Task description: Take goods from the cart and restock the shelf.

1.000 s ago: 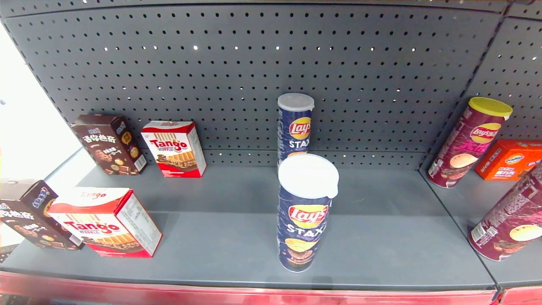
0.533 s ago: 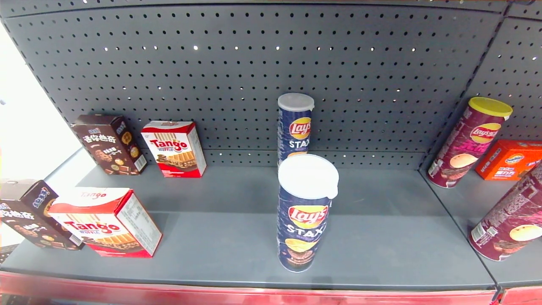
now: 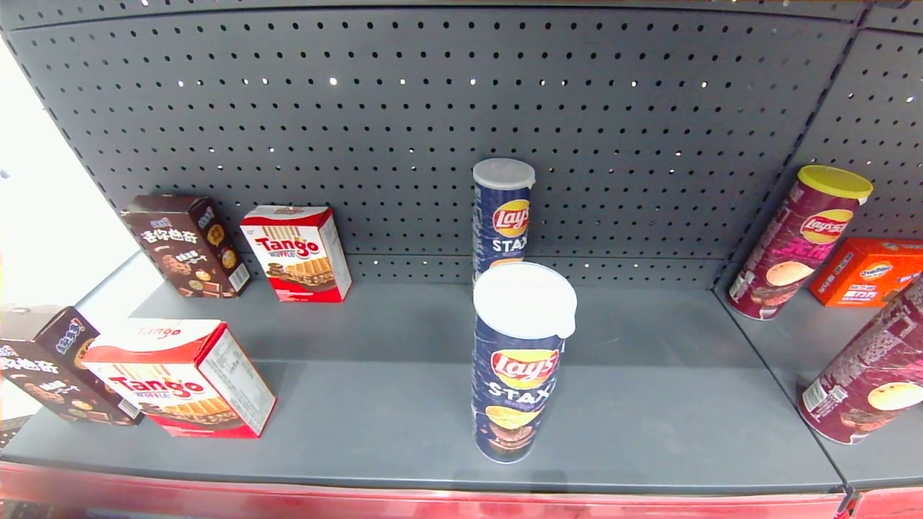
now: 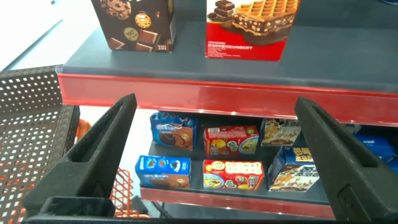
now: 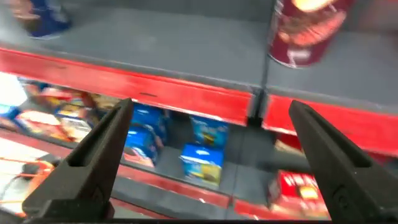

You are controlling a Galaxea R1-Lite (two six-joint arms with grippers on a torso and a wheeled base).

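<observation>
Showing what seems a gap between placements | left gripper [image 4: 216, 102] and right gripper [image 5: 211, 106] both gape empty, below the shelf [image 3: 649, 404] front | near can [image 3: 515, 375] upright mid-shelf, far can [image 3: 502, 213] behind it, apart | next you would likely reach into the cart [image 4: 31, 118], whose contents cannot be told

Light was bright and even. At the head view's left edge white glare washed out the background; the shelf [image 3: 649, 404] lay darker toward its back, and its front rail [image 3: 433, 501] curved from lens distortion.
</observation>
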